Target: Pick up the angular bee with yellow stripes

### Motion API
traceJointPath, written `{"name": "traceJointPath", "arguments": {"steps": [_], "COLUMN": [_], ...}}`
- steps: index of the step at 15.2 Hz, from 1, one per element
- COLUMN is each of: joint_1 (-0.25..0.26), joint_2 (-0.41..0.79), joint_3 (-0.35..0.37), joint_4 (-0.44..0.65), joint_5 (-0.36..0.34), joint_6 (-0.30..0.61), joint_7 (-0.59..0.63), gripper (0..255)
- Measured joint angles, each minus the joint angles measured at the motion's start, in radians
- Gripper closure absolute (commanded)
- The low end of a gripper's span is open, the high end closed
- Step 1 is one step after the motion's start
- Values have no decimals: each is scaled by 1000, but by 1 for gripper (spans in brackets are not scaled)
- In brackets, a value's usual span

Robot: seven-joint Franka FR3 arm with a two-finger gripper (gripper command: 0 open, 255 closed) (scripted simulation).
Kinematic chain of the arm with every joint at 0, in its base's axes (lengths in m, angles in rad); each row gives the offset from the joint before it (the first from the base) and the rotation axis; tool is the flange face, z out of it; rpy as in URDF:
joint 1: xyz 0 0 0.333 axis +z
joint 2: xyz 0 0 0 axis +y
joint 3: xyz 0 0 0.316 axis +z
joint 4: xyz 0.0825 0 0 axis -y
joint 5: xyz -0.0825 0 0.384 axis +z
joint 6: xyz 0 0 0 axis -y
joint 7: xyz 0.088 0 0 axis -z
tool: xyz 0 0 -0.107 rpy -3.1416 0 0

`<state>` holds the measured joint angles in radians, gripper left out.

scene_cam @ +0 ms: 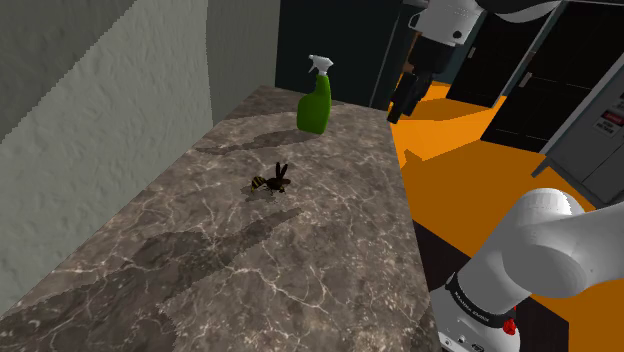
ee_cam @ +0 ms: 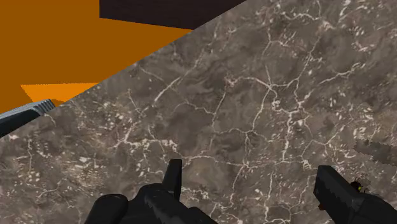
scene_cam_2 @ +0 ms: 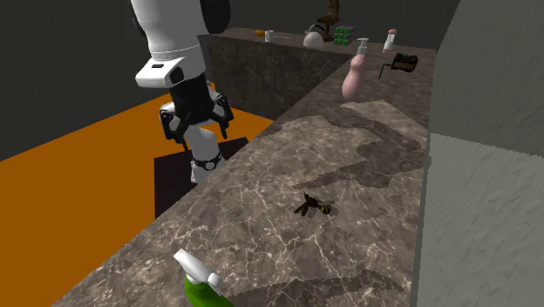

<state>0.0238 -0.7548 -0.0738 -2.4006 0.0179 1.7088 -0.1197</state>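
Pincer (scene_cam_2: 199,133): you have it spread wide, holding nothing.
Bee (scene_cam: 272,181): you find it on the surface (scene_cam: 200,270), well apart from the pincer, lower down.

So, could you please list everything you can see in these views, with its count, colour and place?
bee: one, black with yellow stripes, mid-counter, on its own.
spray bottle: one, green with a white head, upright at the counter's far end in the shoulder view.
pump bottle: one, pink, upright further along the counter in the second exterior view.
small items: several, mixed colours, on the far counter; too small to name.
counter: one, dark brown with white veins, along the wall.
wall: grey, beside the counter.
floor: orange, along the counter's open side.
arm: one, white.
claw: one, black, open, near the counter's edge, apart from the bee.
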Motion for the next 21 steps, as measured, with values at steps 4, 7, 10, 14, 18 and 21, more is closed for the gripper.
{"name": "traceJointPath", "arguments": {"steps": [4, 7, 10, 14, 18, 21], "joint_1": [4, 15, 26, 27, 19, 2], "joint_2": [-1, 22, 57, 151, 257, 357], "joint_3": [43, 115, 190, 285, 383, 460], "joint_4": [-37, -80, -103, -99, -75, -48], "joint_5": [24, 63, 99, 127, 132, 112], "joint_6": [49, 131, 209, 323, 430, 518], "joint_7": [68, 174, 285, 426, 577, 702], "gripper": [0, 0, 0, 0, 0, 0]}}
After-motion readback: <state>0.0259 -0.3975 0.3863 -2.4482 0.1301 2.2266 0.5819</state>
